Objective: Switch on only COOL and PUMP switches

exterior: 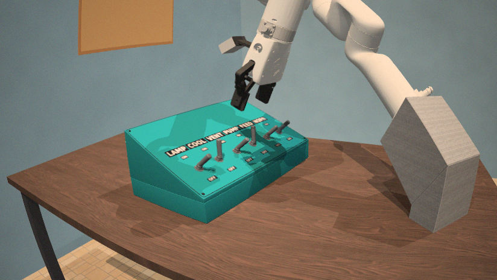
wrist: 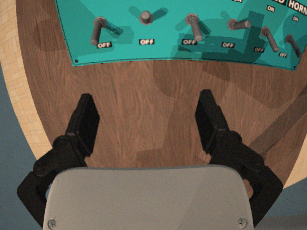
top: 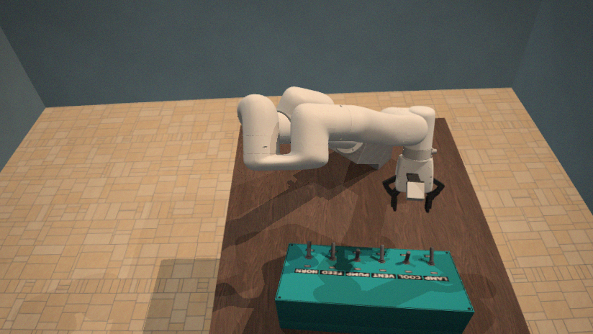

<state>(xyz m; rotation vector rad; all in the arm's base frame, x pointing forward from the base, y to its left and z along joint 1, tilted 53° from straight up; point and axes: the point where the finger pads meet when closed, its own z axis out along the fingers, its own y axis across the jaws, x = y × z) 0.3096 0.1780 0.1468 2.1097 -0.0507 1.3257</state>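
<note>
The teal console (top: 373, 299) (exterior: 156, 146) (wrist: 67, 21) stands on the wooden table (top: 290, 199) (exterior: 312, 215). It carries six dark levers labelled LAMP, COOL, VENT, PUMP, FEED and HORN. The COOL lever (top: 406, 258) (exterior: 219, 150) (wrist: 146, 17) and the PUMP lever (top: 356, 255) (exterior: 253, 135) (wrist: 238, 24) are tipped toward their ON marks. The LAMP lever (exterior: 203, 162) (wrist: 100, 29), VENT lever (exterior: 240, 145) (wrist: 193, 28), FEED lever (exterior: 270, 132) and HORN lever (exterior: 283, 127) lean toward OFF. My gripper (top: 409, 207) (exterior: 252, 100) (wrist: 146, 103) is open and empty. It hangs above the table off the console's low edge, in line with COOL, touching nothing.
The grey base block (exterior: 431, 156) of the arm stands at the table's far end. The arm's elbow reaches toward one side of the table. The table edges lie close to the console's left and back sides.
</note>
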